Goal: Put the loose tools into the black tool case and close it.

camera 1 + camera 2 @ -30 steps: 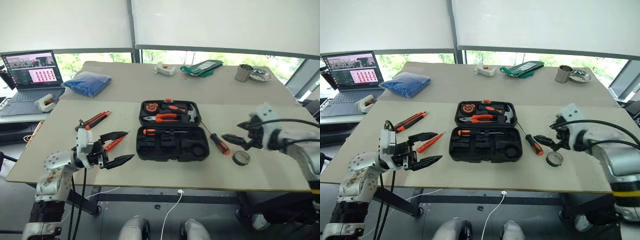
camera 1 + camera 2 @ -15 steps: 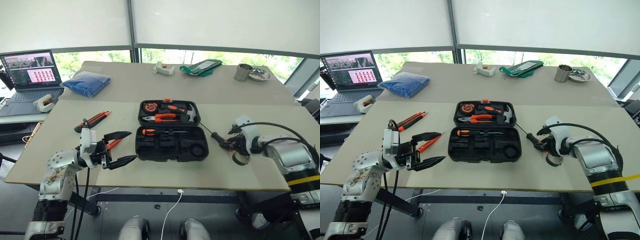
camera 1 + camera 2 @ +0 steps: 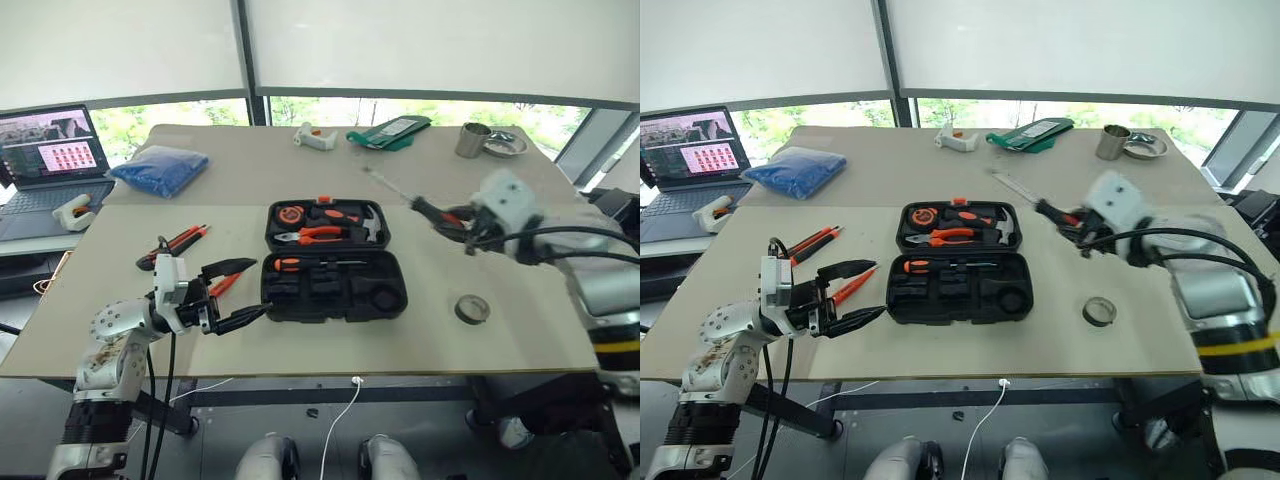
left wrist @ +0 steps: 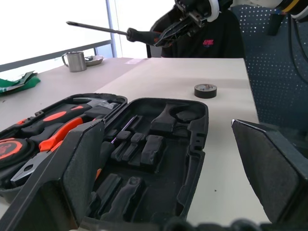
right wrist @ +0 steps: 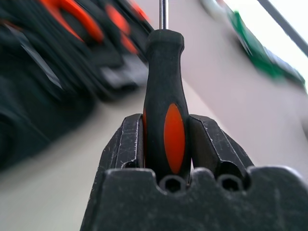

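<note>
The black tool case lies open mid-table, with pliers, hammer and tape measure in its far half and one screwdriver in its near half. To the right of the case, my right gripper is shut on the handle of a black-and-orange screwdriver, held in the air with its shaft pointing up and away. The handle sits between the pads. My left gripper stands open just left of the case. An orange-and-black utility knife and a slim orange screwdriver lie at the left. The tape roll lies at the right.
A blue bag and a laptop sit at the far left. A white object, a green pouch, a metal cup and a dish line the far edge. Bare table lies right of the case.
My right gripper came down, shut on the black-and-orange screwdriver beside the tape roll, and lifted it up off the table. The left gripper stayed put. The camera has shifted slightly.
</note>
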